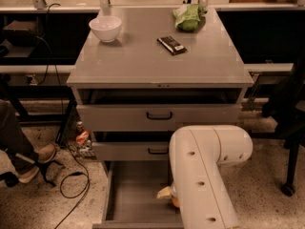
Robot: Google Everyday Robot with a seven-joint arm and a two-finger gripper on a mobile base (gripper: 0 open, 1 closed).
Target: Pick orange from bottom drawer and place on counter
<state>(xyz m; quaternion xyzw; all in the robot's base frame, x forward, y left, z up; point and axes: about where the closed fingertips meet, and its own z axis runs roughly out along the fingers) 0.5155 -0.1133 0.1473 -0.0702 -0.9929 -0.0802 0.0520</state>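
The bottom drawer (pixel 131 194) is pulled open at the foot of the grey cabinet and shows its flat grey floor. My big white arm (pixel 202 175) reaches down into its right side. Only a sliver of the orange (pixel 174 202) shows at the arm's left edge, low in the drawer. My gripper (pixel 165 193) is right beside the orange, and just a pale tip of it shows past the arm. The rest of the gripper is hidden. The counter (pixel 138 61) is the grey cabinet top above.
On the counter stand a white bowl (pixel 105 27), a green bag (pixel 189 17) and a dark flat packet (pixel 171 45). The two upper drawers (pixel 159 115) are partly open. A person's shoe (pixel 34 160) and cables (pixel 71 185) lie on the floor at left.
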